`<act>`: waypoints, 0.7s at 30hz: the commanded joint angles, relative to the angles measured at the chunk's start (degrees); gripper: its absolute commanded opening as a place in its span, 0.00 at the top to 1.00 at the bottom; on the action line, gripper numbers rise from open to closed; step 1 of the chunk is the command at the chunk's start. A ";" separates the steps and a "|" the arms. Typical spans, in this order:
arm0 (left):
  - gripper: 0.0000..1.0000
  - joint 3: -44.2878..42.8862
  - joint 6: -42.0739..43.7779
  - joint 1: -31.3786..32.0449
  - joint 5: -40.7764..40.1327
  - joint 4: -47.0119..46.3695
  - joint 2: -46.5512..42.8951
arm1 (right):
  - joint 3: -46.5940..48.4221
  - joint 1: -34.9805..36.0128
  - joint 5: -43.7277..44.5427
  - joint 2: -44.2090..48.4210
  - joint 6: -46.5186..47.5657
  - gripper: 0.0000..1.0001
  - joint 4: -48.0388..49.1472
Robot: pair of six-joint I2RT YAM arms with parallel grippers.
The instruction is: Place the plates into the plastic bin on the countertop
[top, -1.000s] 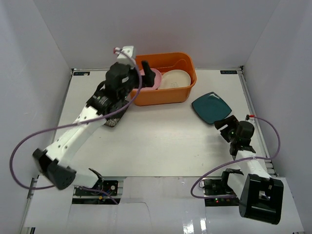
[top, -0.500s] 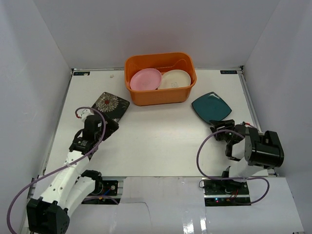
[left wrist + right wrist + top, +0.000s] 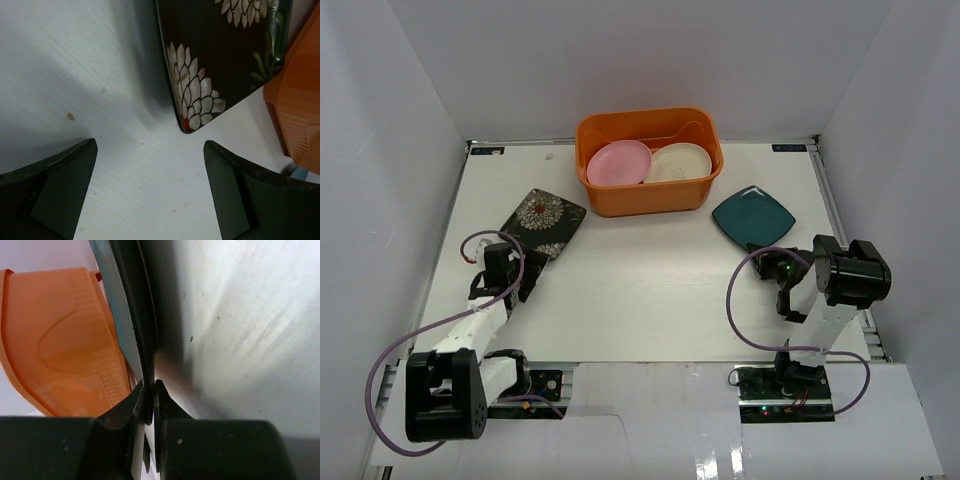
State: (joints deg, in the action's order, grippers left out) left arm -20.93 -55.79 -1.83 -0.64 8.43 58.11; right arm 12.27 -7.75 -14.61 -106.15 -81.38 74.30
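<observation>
The orange plastic bin stands at the back of the white countertop. It holds a pink plate and a cream plate. A black plate with white flowers lies left of the bin. My left gripper rests open just short of its near corner, with only countertop between the fingers. A teal plate lies right of the bin. My right gripper is shut on its near edge. The right wrist view shows this plate edge-on and pinched in the jaws.
White walls enclose the countertop on the left, back and right. The bin's orange wall shows just beyond the black plate in the left wrist view and fills the left side of the right wrist view. Purple cables loop beside both arm bases.
My left arm has pulled back from the bin, leaving the pink plate inside, and come down open near the black plate. My right gripper has closed on the teal plate's edge.
</observation>
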 commanded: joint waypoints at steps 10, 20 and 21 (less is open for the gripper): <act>0.04 0.54 -3.45 -2.22 9.70 -25.20 17.99 | -2.69 -0.78 4.58 29.91 9.38 0.92 -8.45; 0.25 2.12 -3.45 -3.62 7.33 -29.78 22.75 | 12.40 0.10 -2.70 47.86 19.22 0.92 -27.35; 0.26 2.21 -3.54 -3.71 7.06 -30.13 23.71 | 16.86 0.54 -3.05 48.14 20.46 0.92 -29.54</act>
State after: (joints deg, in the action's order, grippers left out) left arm -20.29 -60.05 -4.84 8.34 -23.00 79.44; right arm 19.27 -8.32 -13.63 -61.41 -66.22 41.30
